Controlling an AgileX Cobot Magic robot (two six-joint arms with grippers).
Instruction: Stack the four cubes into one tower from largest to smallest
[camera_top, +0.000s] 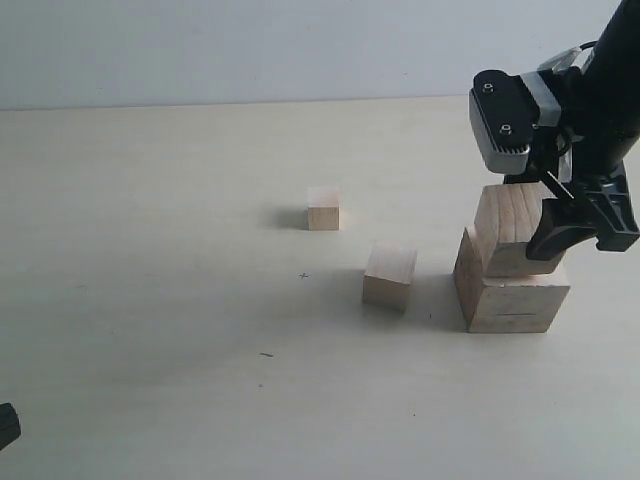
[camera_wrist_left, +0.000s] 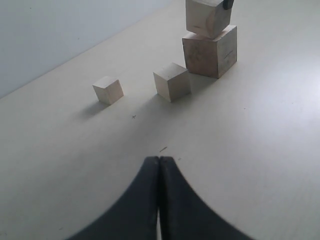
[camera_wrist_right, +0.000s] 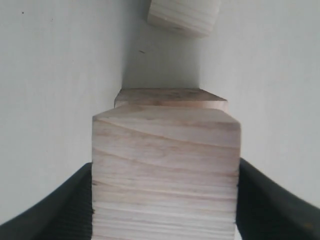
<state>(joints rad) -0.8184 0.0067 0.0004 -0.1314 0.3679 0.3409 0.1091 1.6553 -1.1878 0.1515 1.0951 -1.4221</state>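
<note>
Largest cube (camera_top: 510, 300) stands at the right of the cream table (camera_top: 150, 350), pale wood with visible grain. Second-largest cube (camera_top: 505, 225) sits on top of it, slightly tilted, pinched on two sides by the right gripper (camera_wrist_right: 164, 210), whose arm reaches down from the far right. Third cube (camera_top: 389, 277) lies just left of the pair. Smallest cube (camera_top: 323, 208) is farther left and back, apart. Left gripper (camera_wrist_left: 159, 200) sits low at near left, jaws pressed together, empty.
</note>
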